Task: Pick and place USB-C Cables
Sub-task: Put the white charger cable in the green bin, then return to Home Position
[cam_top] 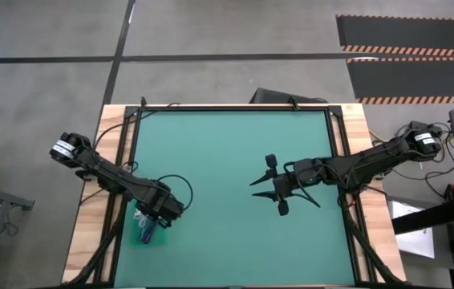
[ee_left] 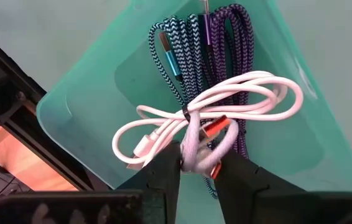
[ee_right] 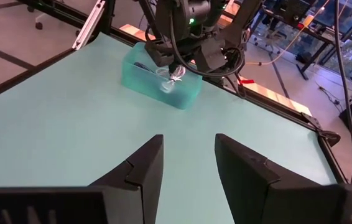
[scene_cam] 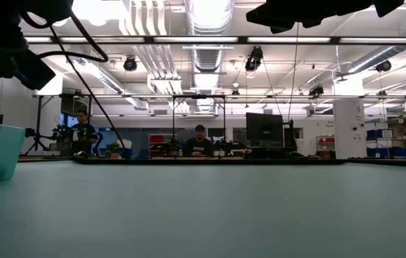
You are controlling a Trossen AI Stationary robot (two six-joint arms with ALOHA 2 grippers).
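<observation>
A: Translucent green plastic, item one: a shallow bin (ee_left: 95, 93) at the table's (cam_top: 235, 168) left edge. The left claw (ee_left: 196, 163) hangs directly over it. Contents?

B: Under the claw, a white cable (ee_left: 226, 99) tied in a loose coil. Beneath that lie a blue braided cable (ee_left: 173, 53) and a purple braided cable (ee_left: 229, 31). A second white cable I cannot make out.

A: State of the left claw?

B: Narrow. Its two fingers (ee_left: 163, 171) press on either side of the white coil's tied middle, so I read it as gripping that bundle. The coil sits between the fingertips, its loops spreading beyond them over the braided pair.

A: Step in hand?

B: By my judgement, either the grasp to lift the coil out or the moment before letting it go inside the bin; these views do not settle which. A lift would need to go straight up so the loops clear the braided cables. A release needs only the fingers parting.

A: Item two, further right?

B: The right claw (ee_right: 185, 163), partly open, holding nothing, waiting over bare mat with the bin well ahead of it.
</observation>
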